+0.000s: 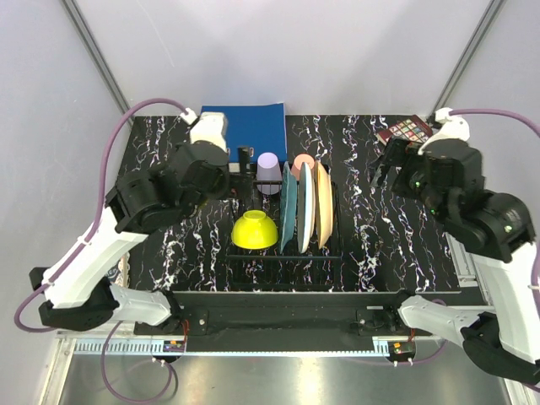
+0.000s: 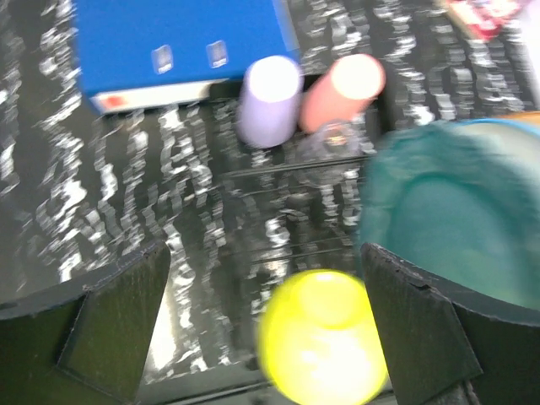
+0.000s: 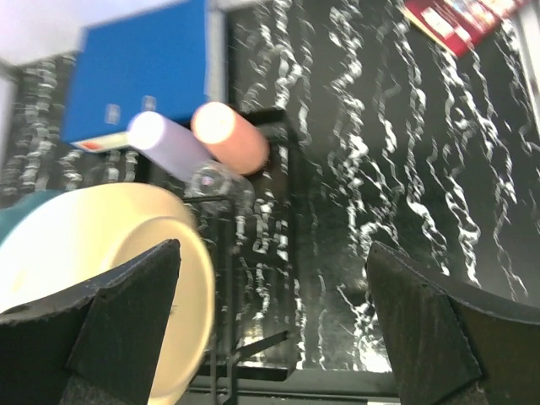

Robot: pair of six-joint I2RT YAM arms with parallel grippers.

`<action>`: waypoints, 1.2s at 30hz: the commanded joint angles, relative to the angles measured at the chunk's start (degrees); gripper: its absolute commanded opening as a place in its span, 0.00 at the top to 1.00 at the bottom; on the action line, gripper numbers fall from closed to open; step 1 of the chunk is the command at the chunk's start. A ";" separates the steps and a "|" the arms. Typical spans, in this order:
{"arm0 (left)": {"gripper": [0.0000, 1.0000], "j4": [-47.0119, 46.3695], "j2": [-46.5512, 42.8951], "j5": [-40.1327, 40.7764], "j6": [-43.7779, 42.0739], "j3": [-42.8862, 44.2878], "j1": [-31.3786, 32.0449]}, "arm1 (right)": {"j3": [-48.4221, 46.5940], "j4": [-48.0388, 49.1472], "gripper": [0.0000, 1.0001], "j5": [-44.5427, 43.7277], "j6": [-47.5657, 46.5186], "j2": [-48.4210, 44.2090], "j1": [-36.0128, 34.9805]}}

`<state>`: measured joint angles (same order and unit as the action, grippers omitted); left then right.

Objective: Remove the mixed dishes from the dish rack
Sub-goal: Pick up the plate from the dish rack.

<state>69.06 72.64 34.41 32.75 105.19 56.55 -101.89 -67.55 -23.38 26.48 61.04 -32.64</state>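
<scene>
Left gripper [image 2: 266, 325]: jaws spread wide, empty, poised above round yellow plastic bowl [image 1: 254, 229], front-left in rectangular black wire dish rack [image 1: 283, 256]. Lilac plastic cup [image 1: 268, 171], salmon-pink plastic cup [image 1: 302, 162]: rear of rack. Round teal plate [image 1: 289, 211], white plate [image 1: 305, 207], peach plate [image 1: 323, 211]: on edge, right side. Right gripper [image 3: 274, 325]: wide, empty, right of rack. Step: first approach, apparently nothing unloaded. Next: lower, pinch bowl rim.

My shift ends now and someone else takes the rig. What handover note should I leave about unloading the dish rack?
Left gripper: jaws open, empty, over the dish rack.
Right gripper: jaws open, empty, beside the rack.
In the rack: yellow bowl, lilac cup, salmon-pink cup, clear glass; teal plate, white plate, peach plate on edge.
Done: nothing unloaded.
Left: all seven pieces.
</scene>
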 commanded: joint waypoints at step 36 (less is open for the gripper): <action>0.23 -9.82 5.94 -1.90 3.63 1.69 12.18 | 16.10 18.24 0.02 -1.59 -0.55 -7.25 -0.40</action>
<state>60.62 79.53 34.46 35.51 110.00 68.64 -86.21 -51.66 -24.53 25.91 54.00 -32.64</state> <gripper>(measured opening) 0.776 0.979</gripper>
